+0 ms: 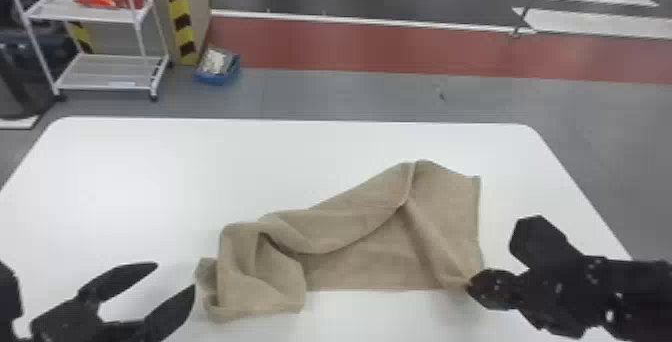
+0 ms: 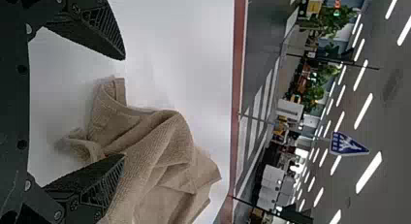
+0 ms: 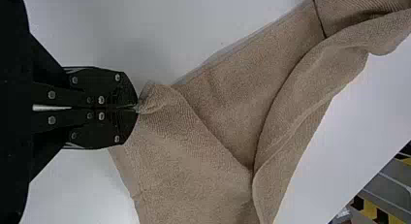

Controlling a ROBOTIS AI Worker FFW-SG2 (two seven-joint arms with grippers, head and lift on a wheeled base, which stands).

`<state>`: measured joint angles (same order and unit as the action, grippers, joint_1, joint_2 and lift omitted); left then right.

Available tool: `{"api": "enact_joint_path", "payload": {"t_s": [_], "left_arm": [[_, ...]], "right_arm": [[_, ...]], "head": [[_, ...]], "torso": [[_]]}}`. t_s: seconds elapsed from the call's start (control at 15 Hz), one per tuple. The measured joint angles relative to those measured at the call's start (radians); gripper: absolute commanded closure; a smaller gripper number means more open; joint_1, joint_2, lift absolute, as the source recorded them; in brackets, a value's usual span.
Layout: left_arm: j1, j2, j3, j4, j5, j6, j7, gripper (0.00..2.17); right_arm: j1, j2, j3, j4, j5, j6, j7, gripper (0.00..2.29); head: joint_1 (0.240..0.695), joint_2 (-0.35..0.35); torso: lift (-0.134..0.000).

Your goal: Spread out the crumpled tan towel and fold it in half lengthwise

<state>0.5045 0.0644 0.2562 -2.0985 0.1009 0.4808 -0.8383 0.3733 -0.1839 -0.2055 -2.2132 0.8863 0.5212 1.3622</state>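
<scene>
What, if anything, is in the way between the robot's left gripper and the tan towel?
Nothing visible. The left gripper, fingers open, hangs close beside the towel's bunched left end, with no other object between them.

black arms [image 1: 635, 286], silvery screws [image 3: 52, 95] (seemingly round)

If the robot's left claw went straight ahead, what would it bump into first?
Probably the bunched-up end of the tan towel, just ahead of the left claw. It's hard to tell how high the claw is, so it might pass over.
</scene>
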Motion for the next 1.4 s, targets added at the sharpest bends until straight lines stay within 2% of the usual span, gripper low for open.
{"api": "enact_joint_path", "payload": {"t_s": [0.4,0.73,1.2,1.4], "left_arm": [[-0.002,0.0,-0.022,-0.064,0.025,0.177,0.012,0.21],[-0.001,0.0,-0.065,-0.117,0.009,0.247,0.036,0.21],[0.018,0.0,-0.063,-0.241,0.014,0.38,0.043,0.21],[0.028,0.001,-0.092,-0.252,-0.006,0.401,0.062,0.21]], "right_arm": [[-0.017,0.001,0.019,0.041,0.02,-0.006,0.0,1.54],[-0.023,0.004,0.021,0.056,0.026,-0.008,0.0,1.54],[-0.044,0.009,0.038,0.082,0.041,-0.016,0.0,1.54],[-0.048,0.009,0.04,0.087,0.042,-0.018,0.0,1.54]], "head": [[0.695,-0.171],[0.695,-0.203],[0.695,-0.207],[0.695,-0.217]], "torso": [[-0.124],[-0.124],[-0.124],[-0.124]]}}
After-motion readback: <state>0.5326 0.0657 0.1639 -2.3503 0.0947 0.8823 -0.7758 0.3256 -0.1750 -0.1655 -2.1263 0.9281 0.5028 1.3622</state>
